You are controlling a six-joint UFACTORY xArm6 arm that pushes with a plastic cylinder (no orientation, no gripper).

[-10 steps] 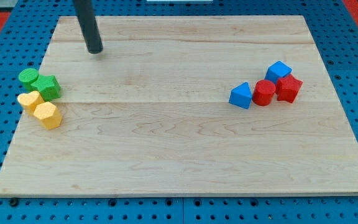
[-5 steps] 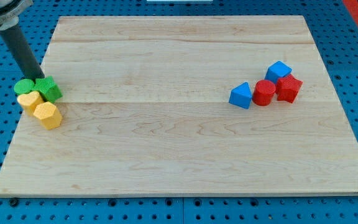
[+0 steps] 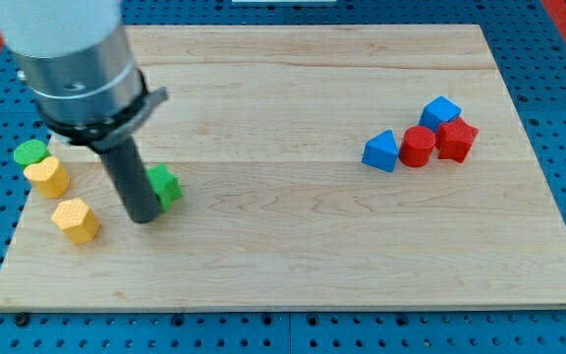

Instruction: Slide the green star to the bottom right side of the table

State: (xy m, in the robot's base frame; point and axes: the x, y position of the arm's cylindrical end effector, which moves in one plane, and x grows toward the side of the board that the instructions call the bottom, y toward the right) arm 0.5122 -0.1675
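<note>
The green star (image 3: 166,186) lies on the wooden board (image 3: 293,256), left of centre, apart from the other left-side blocks. My tip (image 3: 142,216) is down on the board, touching the star's left side and partly hiding it. The arm's grey body fills the view's top left.
A green cylinder (image 3: 30,152), a yellow heart-like block (image 3: 47,176) and a yellow hexagon block (image 3: 76,219) sit near the board's left edge. At the right are a blue triangle (image 3: 381,151), a red cylinder (image 3: 418,147), a blue cube (image 3: 440,110) and a red star (image 3: 457,139).
My tip swept from the top left down to the green star and pushed it right and down, out of the cluster. The green cylinder and the yellow blocks shifted and spread apart.
</note>
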